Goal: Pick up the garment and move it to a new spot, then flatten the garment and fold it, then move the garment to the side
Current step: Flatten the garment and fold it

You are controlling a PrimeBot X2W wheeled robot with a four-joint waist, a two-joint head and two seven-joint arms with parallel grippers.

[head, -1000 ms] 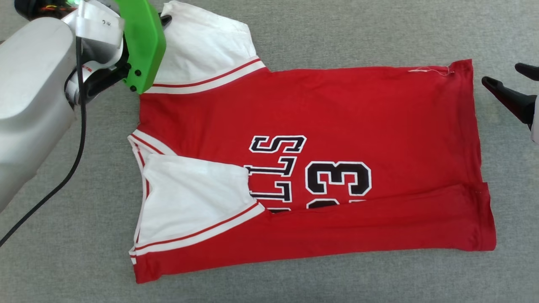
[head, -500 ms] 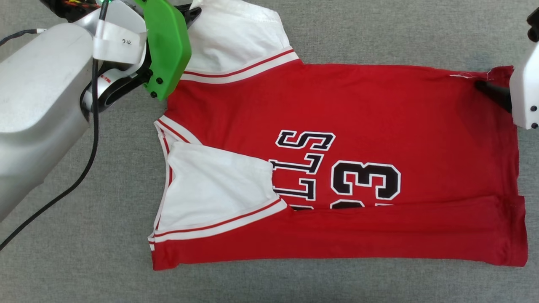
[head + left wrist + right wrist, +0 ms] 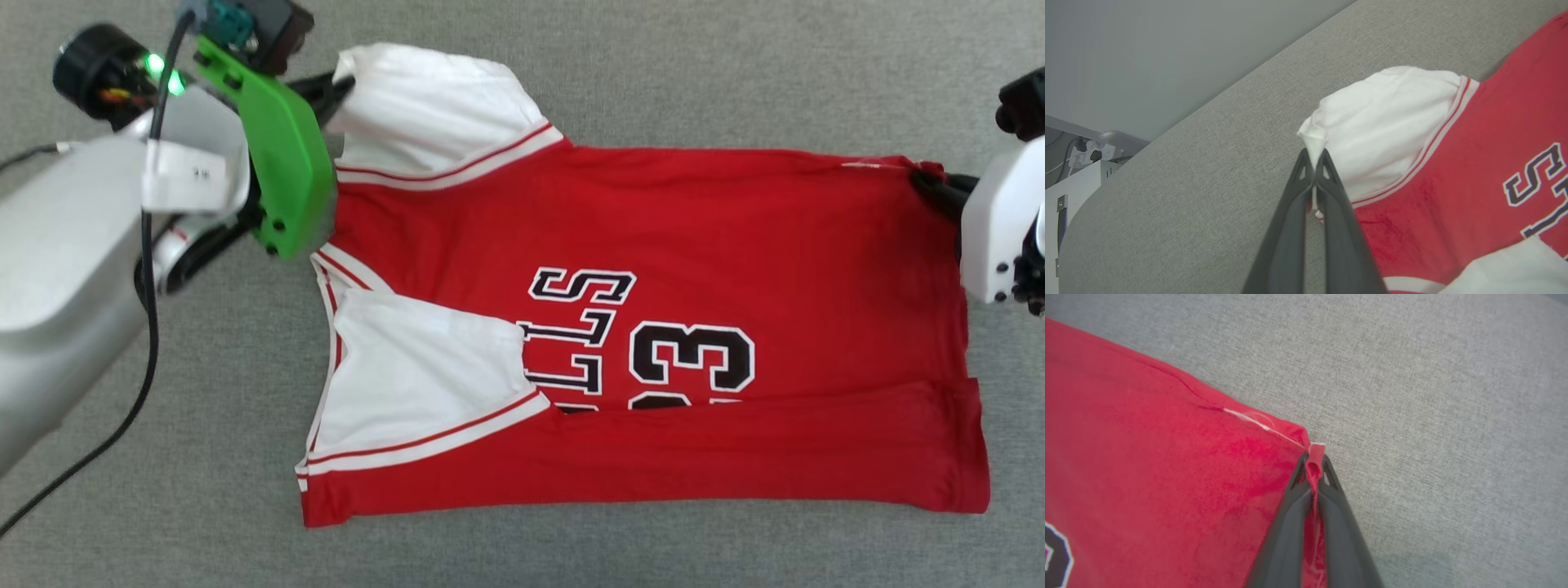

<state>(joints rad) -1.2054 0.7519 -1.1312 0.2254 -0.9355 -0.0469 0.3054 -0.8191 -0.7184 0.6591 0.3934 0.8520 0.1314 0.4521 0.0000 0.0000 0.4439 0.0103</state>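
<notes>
The red garment [image 3: 669, 237] lies sideways on the grey surface, its near long edge folded over the black lettering and number, one white sleeve folded onto the chest. My left gripper [image 3: 339, 86] is shut on the edge of the far white sleeve [image 3: 433, 106]; in the left wrist view the fingers [image 3: 1331, 196] pinch a tuft of white cloth [image 3: 1312, 136]. My right gripper [image 3: 931, 181] is shut on the far hem corner, where red cloth [image 3: 1312, 461] is bunched between its fingers [image 3: 1290, 514].
Grey fabric surface [image 3: 571, 555] surrounds the garment on all sides. A black cable [image 3: 122, 425] hangs from my left arm over the left part of the surface. A white cabinet with a power strip [image 3: 1090, 153] stands beyond the surface's edge.
The right gripper came in from the right and closed on the far hem corner. The left gripper keeps hold of the far sleeve. The camera has shifted between frames.
</notes>
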